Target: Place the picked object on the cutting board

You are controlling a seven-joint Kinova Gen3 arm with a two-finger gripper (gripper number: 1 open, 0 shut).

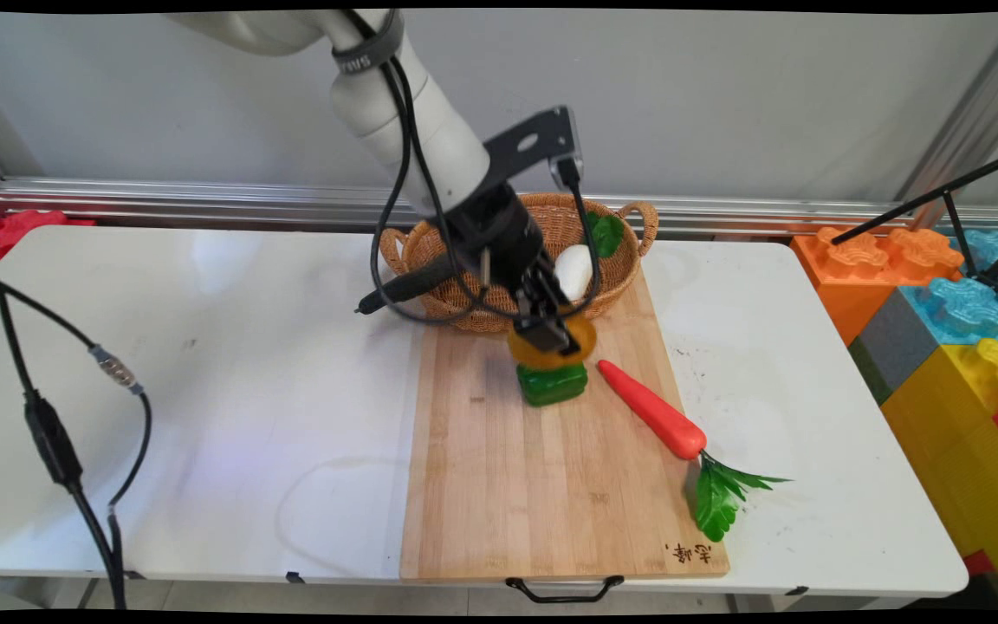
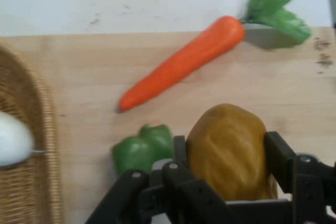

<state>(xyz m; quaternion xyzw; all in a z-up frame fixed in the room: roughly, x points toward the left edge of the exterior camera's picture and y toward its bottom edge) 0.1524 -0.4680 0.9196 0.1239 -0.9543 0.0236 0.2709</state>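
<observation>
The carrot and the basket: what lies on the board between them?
Only bare board between carrot and basket; the hand view shows it.

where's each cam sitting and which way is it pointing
Main view: fixed above the table's near side, looking down across the cutting board to the wall; shows the arm and end effector.
Hand view: on the hand, looking along the end effector at the board; shows linkage and fingers.
Shared: yellow-brown item, carrot, green pepper, basket.
</observation>
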